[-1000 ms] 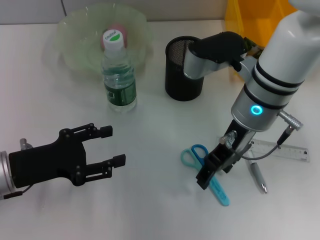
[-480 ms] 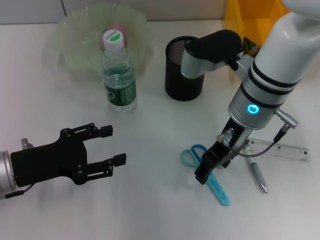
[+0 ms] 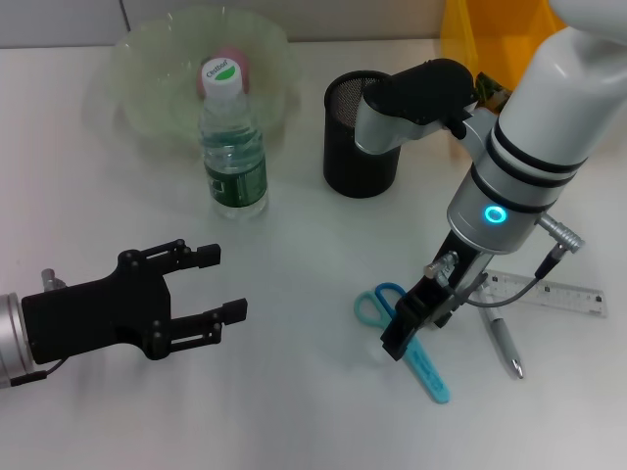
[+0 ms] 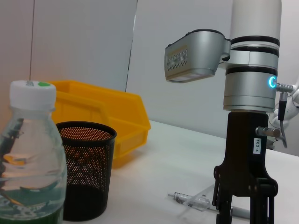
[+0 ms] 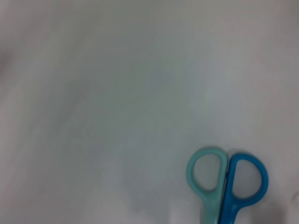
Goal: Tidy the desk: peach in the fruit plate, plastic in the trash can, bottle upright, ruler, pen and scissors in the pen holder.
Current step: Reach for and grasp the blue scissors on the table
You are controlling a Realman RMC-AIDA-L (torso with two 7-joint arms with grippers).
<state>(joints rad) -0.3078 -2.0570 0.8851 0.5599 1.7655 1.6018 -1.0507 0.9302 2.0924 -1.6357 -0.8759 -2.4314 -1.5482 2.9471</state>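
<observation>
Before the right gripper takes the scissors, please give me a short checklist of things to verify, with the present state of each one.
1. Right gripper is over the scissors: ok, it sits above the blades, next to the handles.
2. Its fingers are closed on the scissors: no, they are open.
3. Scissors lie flat and free: ok, the handle loops are clear on the table.
4. Pen and ruler out of the way: not ok, both lie close beside the gripper.
5. Pen holder upright with open mouth: ok.
6. Left gripper out of the way: ok, open, far from the scissors.
</observation>
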